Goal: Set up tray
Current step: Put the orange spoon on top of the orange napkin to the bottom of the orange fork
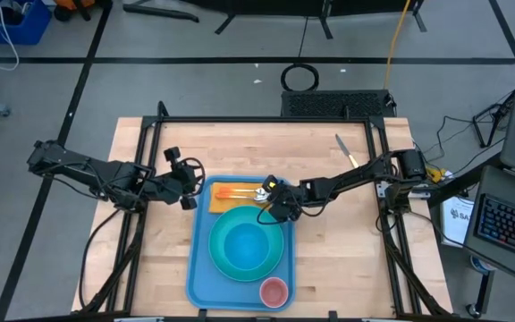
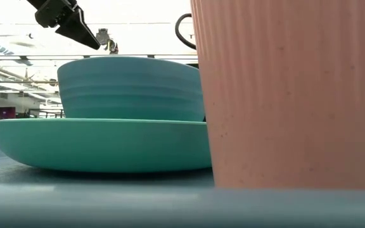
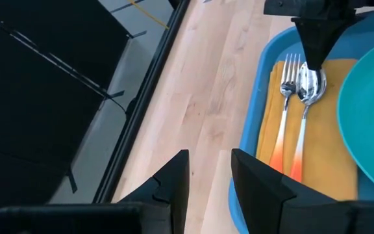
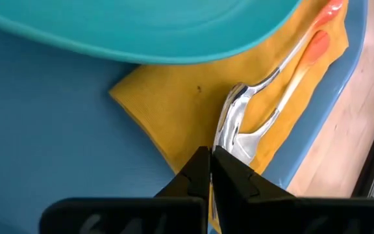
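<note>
The light-blue tray (image 1: 202, 268) lies in the middle of the table. At its far end an orange-yellow napkin (image 1: 231, 190) carries a fork (image 3: 286, 97) and a spoon (image 3: 307, 97) with orange handles. My right gripper (image 1: 271, 201), shut, points down at the spoon's bowl (image 4: 232, 127). My left gripper (image 1: 186, 183) is open and hovers over the bare wood just off the tray's far left corner, touching nothing. A turquoise plate (image 1: 215, 255) with a bowl (image 1: 244, 246) on it and a pink cup (image 1: 274, 291) also stand on the tray. My right gripper (image 4: 211, 166) comes from above at a slant, its shut fingertips right beside the spoon's bowl (image 3: 311, 81) on the napkin. I cannot tell whether the tips touch the spoon. The spoon lies flat on the napkin.
A knife (image 1: 345, 149) lies on the wood to the far right of the tray. A black frame runs along the table's left, right and far edges. Open wood lies left and right of the tray.
</note>
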Tool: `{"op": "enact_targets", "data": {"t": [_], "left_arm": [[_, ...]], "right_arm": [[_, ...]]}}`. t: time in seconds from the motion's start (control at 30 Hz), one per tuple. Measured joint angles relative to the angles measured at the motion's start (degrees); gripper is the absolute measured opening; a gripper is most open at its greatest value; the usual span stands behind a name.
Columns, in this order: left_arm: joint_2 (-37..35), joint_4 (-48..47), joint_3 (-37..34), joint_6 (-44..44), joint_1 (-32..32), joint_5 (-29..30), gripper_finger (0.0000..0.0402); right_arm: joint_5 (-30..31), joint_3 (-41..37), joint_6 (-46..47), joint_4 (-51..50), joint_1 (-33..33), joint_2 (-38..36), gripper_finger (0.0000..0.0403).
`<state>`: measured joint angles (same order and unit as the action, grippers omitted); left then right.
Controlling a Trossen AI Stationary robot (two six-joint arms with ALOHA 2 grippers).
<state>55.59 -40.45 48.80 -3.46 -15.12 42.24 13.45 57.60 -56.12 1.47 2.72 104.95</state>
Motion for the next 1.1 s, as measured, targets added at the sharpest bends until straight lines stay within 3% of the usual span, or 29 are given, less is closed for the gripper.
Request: {"op": "enact_targets", "data": {"t": [1.1], "left_arm": [[0.0,0.29,0.0,0.13,0.01,-0.4,0.012]], "right_arm": [[1.56,0.0,2.88,0.18,2.12,-0.23,0.0001]]}}
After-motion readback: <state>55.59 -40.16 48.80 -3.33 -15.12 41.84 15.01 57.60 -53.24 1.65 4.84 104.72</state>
